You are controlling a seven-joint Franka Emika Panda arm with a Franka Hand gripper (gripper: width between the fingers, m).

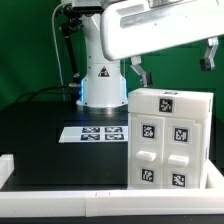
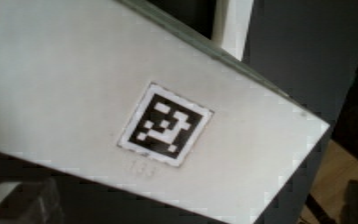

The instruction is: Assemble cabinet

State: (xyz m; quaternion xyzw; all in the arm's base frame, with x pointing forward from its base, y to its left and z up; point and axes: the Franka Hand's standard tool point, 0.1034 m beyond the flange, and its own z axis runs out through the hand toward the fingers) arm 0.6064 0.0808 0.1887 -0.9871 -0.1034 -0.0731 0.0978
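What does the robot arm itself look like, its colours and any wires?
The arm is glossy white with rounded casings and dark joints. Its base glows bluish and carries a small dark mark. Black cables run behind it. The gripper's fingers look dark and thin.

White, glossy, rounded robot arm with black joint bands. Cone-shaped white base bearing a small dark triangular mark, glowing blue along its left and right sides. Black cables at nine o'clock of the base.
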